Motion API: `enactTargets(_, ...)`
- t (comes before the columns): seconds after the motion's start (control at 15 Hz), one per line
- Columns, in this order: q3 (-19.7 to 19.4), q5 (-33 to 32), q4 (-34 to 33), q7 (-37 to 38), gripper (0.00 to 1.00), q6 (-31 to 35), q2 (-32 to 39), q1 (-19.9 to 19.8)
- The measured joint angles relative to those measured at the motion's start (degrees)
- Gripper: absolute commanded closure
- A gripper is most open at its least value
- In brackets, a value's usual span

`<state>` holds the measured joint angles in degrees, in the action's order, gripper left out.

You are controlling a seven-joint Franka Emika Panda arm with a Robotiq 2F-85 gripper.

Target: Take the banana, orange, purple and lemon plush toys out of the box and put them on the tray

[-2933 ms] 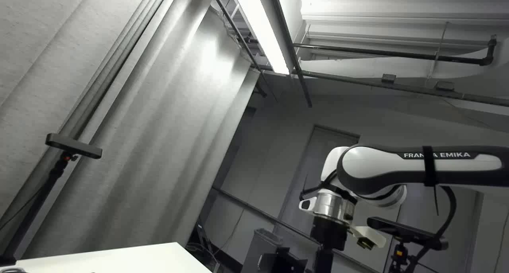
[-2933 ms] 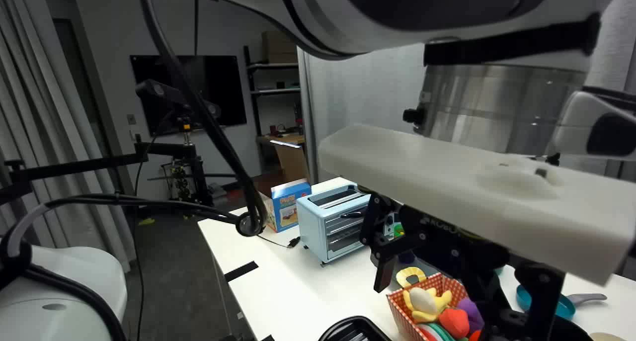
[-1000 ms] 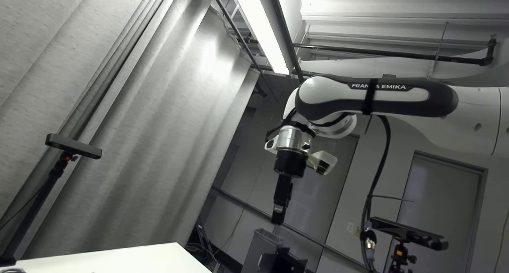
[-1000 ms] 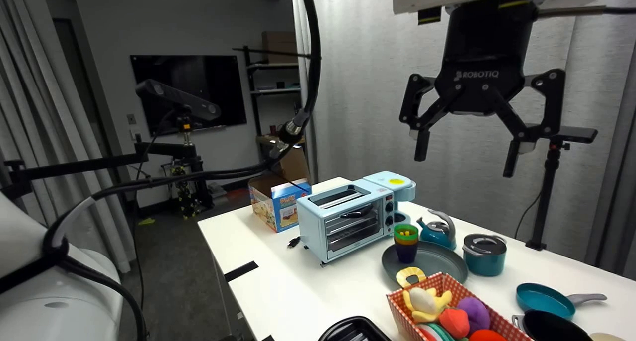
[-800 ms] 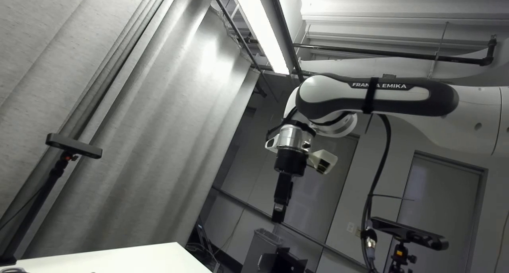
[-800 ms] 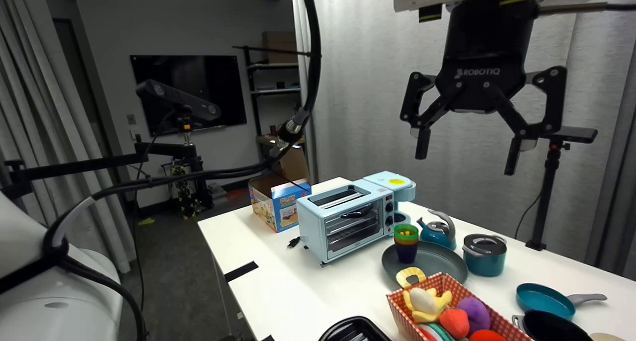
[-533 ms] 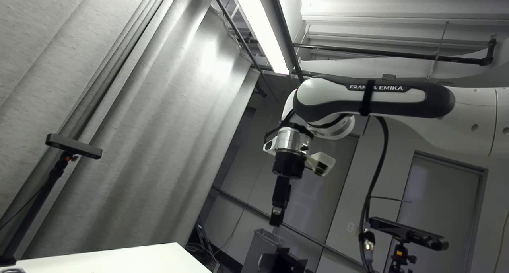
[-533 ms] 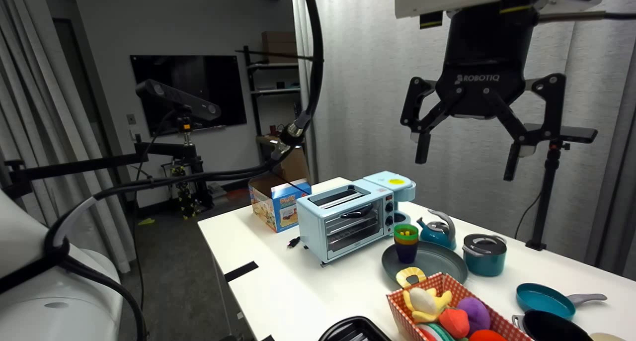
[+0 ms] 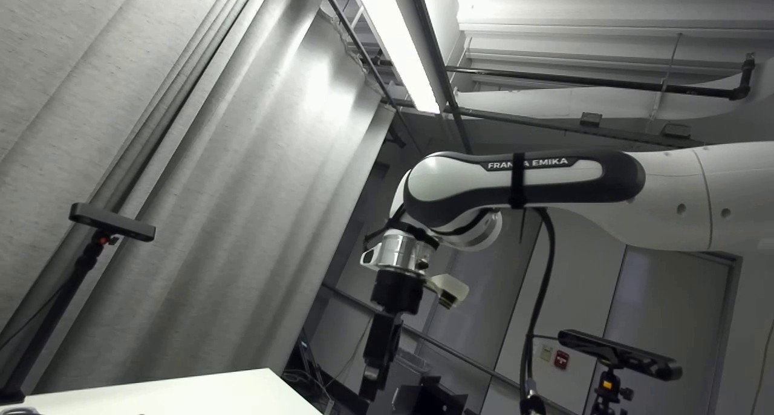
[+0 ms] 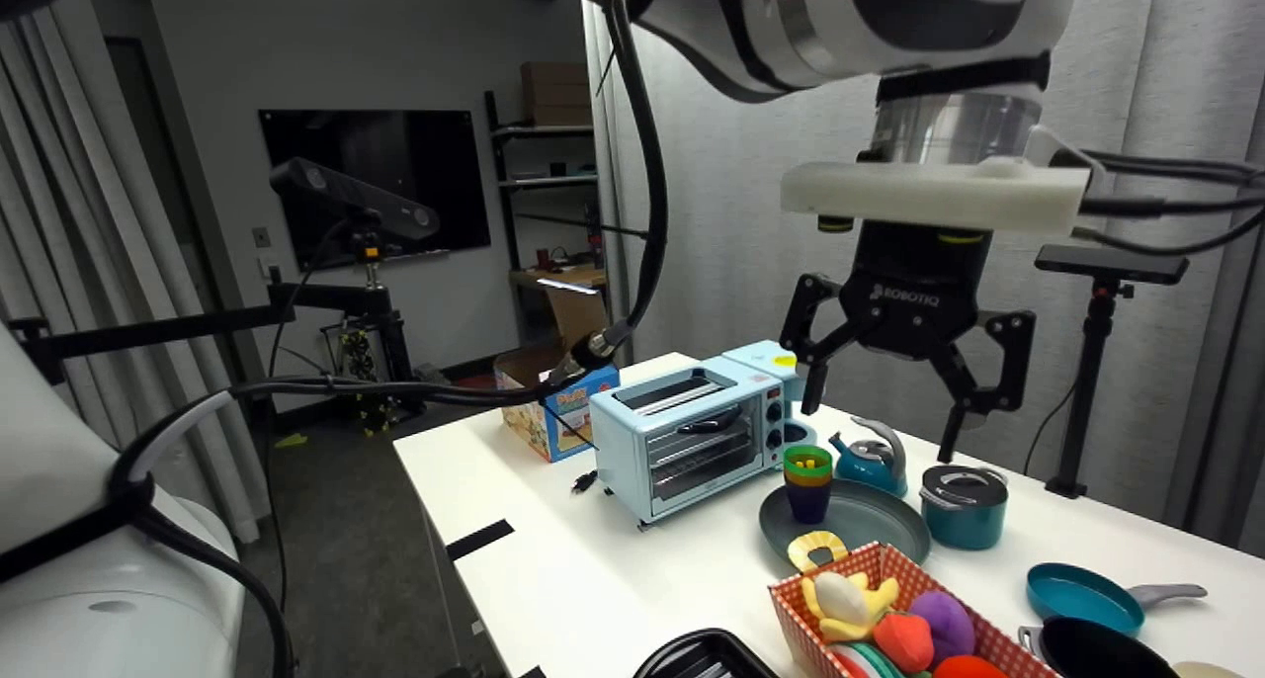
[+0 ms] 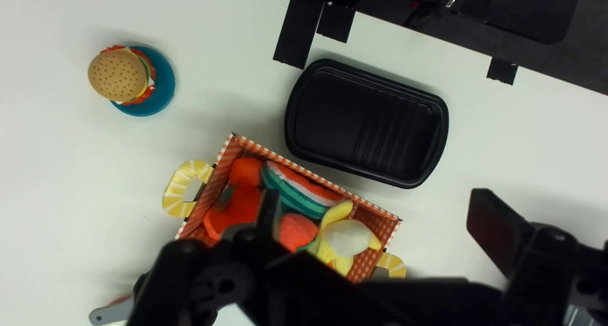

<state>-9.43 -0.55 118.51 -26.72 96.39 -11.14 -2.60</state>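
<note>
In an exterior view your white-and-black arm (image 9: pixel 447 179) stands side-on near a corner of the white worktop (image 9: pixel 175 397); the toys are out of frame.

In an exterior view your black Robotiq gripper (image 10: pixel 880 429) hangs high over the worktop, its jaws spread wide with nothing between them. The red-and-white gingham box (image 10: pixel 801 634) holds the half-peeled yellow-and-white plush banana (image 10: pixel 848 607) and, near it, a rounded purple plush toy (image 10: pixel 944 622). Both look light, soft and hard to damage, so squeeze firmly.

In the wrist view the banana sits near one end of the box; just beside the box lies the ribbed black tray (image 11: pixel 327 121), with no toy on it yet. Pinch the banana across its thick white middle (image 11: pixel 348 237); the yellow peel flaps (image 11: pixel 337 213) would likely fold. Take the purple one, out of sight here, across its round belly. A round orange-red plush toy (image 11: pixel 245 171) might be the orange; you cannot pick out the lemon. The box looks like thin card; don't let the jaws snag it.
</note>
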Motion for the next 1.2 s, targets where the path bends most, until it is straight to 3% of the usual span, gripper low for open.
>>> enactTargets(0.6, 5.09, 3.74, 1.80, -0.18, 0.00, 4.10, 5.06, 1.48)
enactTargets(1.2, 4.71, 2.05, 2.14, 0.65, 0.00, 4.83, 6.10, 0.79)
